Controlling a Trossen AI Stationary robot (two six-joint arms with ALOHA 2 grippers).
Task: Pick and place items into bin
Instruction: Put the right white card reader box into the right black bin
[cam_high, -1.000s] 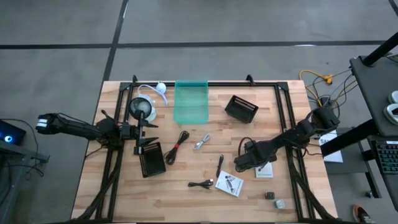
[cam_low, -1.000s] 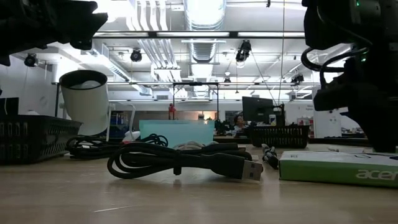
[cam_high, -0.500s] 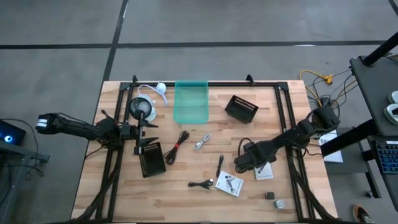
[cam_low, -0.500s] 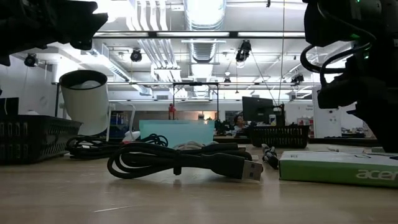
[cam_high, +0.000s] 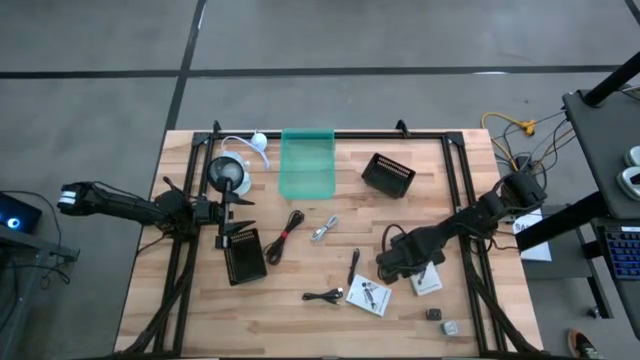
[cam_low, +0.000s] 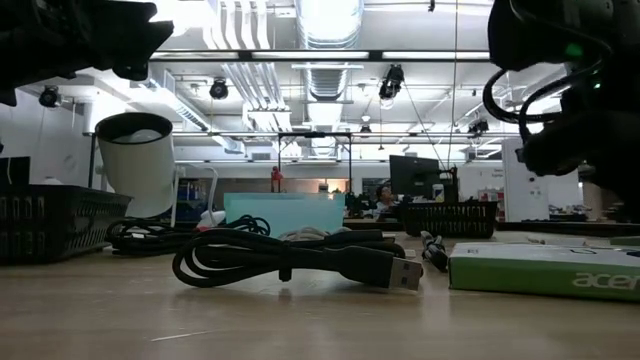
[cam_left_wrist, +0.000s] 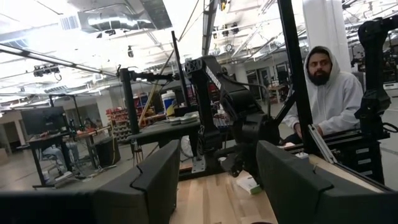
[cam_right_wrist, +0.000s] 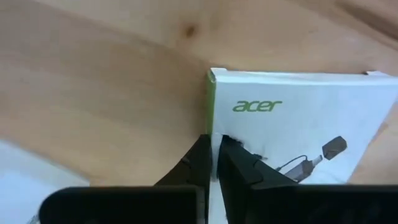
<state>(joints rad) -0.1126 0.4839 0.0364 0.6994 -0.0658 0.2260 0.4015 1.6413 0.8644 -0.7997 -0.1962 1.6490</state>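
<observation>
My right gripper (cam_right_wrist: 211, 152) points down at the table's right, shut, with its tips at the edge of a white "acer" box (cam_right_wrist: 298, 124) (cam_high: 428, 281) (cam_low: 545, 270) that lies flat on the wood. My left gripper (cam_left_wrist: 214, 180) (cam_high: 232, 220) waits open at the table's left and holds nothing. Loose on the table lie a black-and-red cable (cam_high: 285, 235), a coiled grey-white cable (cam_high: 324, 229), a black stick (cam_high: 354, 265), a black USB cable (cam_high: 325, 295) (cam_low: 290, 260), a second white "acer" box (cam_high: 368, 294) and two grey blocks (cam_high: 442, 320). The green see-through bin (cam_high: 307, 162) stands at the far middle. My right gripper comes from above, pointing down. Its shut fingertips (cam_right_wrist: 231, 149) stand at the box's green-striped edge (cam_right_wrist: 210, 106). The box lies flat on the table. I cannot tell whether the tips press on it or have caught anything between them.
A black mesh basket (cam_high: 388, 174) stands right of the bin and another (cam_high: 243, 257) lies near my left gripper. A white cup-like lamp (cam_high: 228, 175) stands at the far left. A black frame (cam_high: 455, 170) runs along the table's sides. A person (cam_left_wrist: 333, 93) sits beyond the table's right edge.
My right gripper has shut its fingers above the white box and rolled a little at the wrist while staying in place.
</observation>
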